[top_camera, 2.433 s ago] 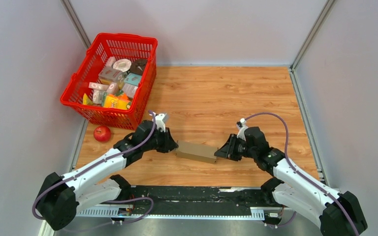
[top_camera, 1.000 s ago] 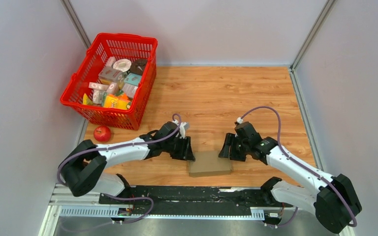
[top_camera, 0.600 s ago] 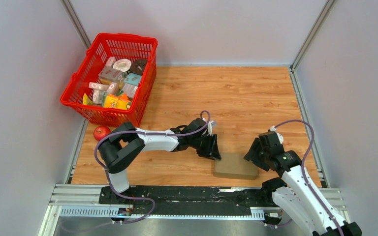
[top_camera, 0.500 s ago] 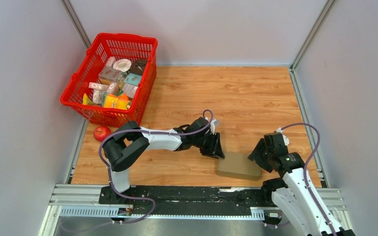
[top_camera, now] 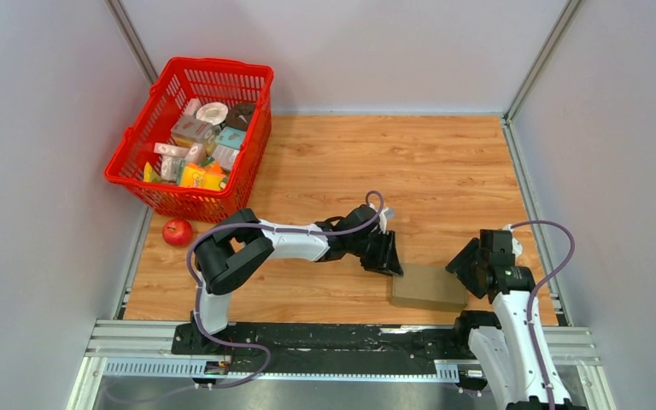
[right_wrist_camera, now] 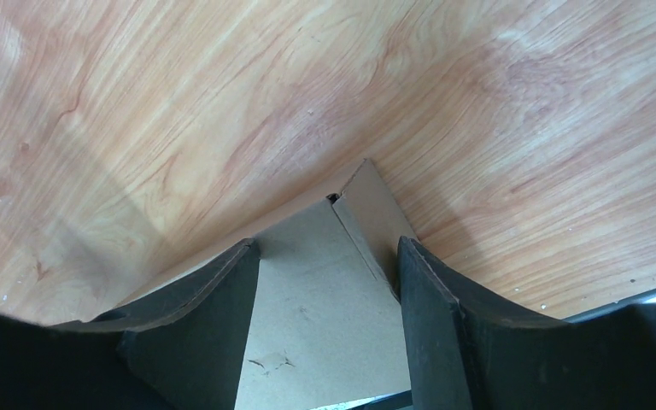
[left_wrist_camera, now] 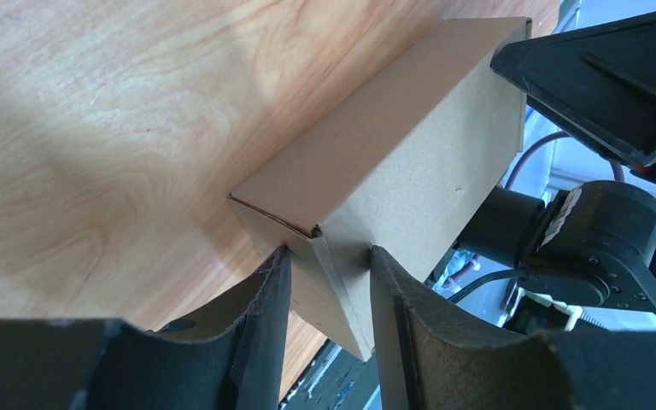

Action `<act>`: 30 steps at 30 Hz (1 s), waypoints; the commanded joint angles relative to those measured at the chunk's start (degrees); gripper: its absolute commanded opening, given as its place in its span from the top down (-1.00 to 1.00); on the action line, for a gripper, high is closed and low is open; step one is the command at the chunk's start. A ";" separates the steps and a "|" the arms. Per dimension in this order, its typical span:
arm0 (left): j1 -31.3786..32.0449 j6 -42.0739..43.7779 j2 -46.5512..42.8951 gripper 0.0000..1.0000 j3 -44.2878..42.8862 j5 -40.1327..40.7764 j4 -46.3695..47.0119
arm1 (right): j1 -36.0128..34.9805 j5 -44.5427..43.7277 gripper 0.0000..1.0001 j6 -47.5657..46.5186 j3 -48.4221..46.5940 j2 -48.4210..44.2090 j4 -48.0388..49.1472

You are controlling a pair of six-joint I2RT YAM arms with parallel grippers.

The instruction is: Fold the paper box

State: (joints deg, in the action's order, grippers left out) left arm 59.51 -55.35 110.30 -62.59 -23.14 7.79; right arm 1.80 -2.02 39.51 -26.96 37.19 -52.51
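The paper box (top_camera: 428,289) is a closed, plain brown cardboard mailer near the table's front right. My left gripper (top_camera: 390,259) reaches across from the left and holds its left end. In the left wrist view the box (left_wrist_camera: 410,145) has one corner wedged between the gripper (left_wrist_camera: 325,269), with both fingers pressed on the cardboard. My right gripper (top_camera: 465,272) holds the right end. The right wrist view has the box (right_wrist_camera: 316,316) filling the gap of the gripper (right_wrist_camera: 326,252). I cannot tell whether the box rests on the wood or hangs just above it.
A red basket (top_camera: 137,166) with several small printed packages stands at the back left. A red apple (top_camera: 178,231) lies in front of it. The metal rail (top_camera: 307,337) runs just beyond the box at the front edge. Grey walls enclose the wooden table (top_camera: 376,162).
Both arms have carried the box from the table's front centre to the front right. The left arm has stretched far across and the right arm has drawn back toward its base.
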 commanded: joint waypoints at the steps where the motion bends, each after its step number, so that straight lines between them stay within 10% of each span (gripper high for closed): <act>1: 4.74 -3.01 1.76 0.10 -5.44 -6.22 10.84 | 0.48 11.95 -0.21 3.38 -1.25 0.69 4.87; 30: 4.39 -4.42 11.60 0.22 -23.46 -15.89 7.68 | 26.14 19.87 -0.18 -4.26 -2.40 13.09 10.68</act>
State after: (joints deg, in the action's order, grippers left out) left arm 62.50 -57.87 121.60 -79.72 -34.48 2.13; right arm 27.07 4.95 32.69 -29.08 51.42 -35.31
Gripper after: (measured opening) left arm 0.392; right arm 0.594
